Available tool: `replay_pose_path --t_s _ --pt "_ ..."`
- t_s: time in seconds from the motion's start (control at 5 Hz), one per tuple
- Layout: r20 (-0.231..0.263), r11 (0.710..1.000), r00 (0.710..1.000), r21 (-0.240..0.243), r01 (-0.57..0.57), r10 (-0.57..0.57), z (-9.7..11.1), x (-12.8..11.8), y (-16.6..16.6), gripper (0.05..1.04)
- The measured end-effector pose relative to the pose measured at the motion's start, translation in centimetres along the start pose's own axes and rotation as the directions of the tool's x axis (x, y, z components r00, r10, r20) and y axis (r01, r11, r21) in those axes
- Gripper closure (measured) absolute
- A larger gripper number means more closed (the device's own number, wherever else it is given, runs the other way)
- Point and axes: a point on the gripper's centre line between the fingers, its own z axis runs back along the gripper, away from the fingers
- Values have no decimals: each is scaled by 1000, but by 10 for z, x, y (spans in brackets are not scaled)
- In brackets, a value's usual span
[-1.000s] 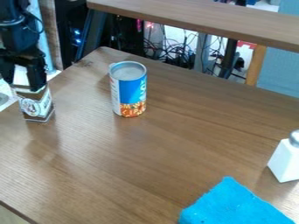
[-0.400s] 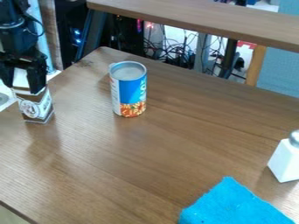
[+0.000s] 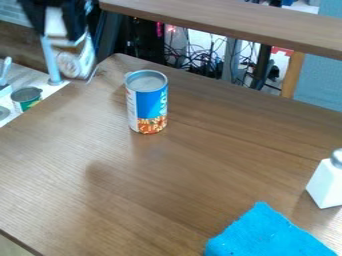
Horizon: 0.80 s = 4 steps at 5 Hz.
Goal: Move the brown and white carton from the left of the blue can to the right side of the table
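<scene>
At the top left of the camera view, my gripper [image 3: 60, 34] is shut on a brown and white box [image 3: 75, 59]. The box hangs slightly tilted beneath the fingers, near the table's back left corner and raised above the surface. A blue and white can [image 3: 147, 105] with a grey top and an orange lower band stands upright on the wooden table [image 3: 160, 175], to the right of the box and apart from it.
A blue cloth [image 3: 267, 235] lies at the front right, with a white shaker [image 3: 327, 184] standing behind it. Beyond the left edge are a small green can [image 3: 27, 98] and a grey post [image 3: 51, 62]. A raised wooden board [image 3: 234, 22] spans the back.
The gripper and the box have moved up and to the right in the view, off the table's left side. This uncovers the small green can and post. The blue can has stayed put.
</scene>
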Motion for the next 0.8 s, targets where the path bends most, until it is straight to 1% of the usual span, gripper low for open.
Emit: replay_pose_path --t_s 0.2,0.4,0.6,0.8 --pt "63 995 995 -55 78 -75 42 24 -51 222" --pt "151 971 971 -123 206 -187 89 41 -100 222" --pt "140 920 932 -163 356 -336 78 49 -151 222" --pt "131 858 876 -180 481 -464 60 44 -204 222"
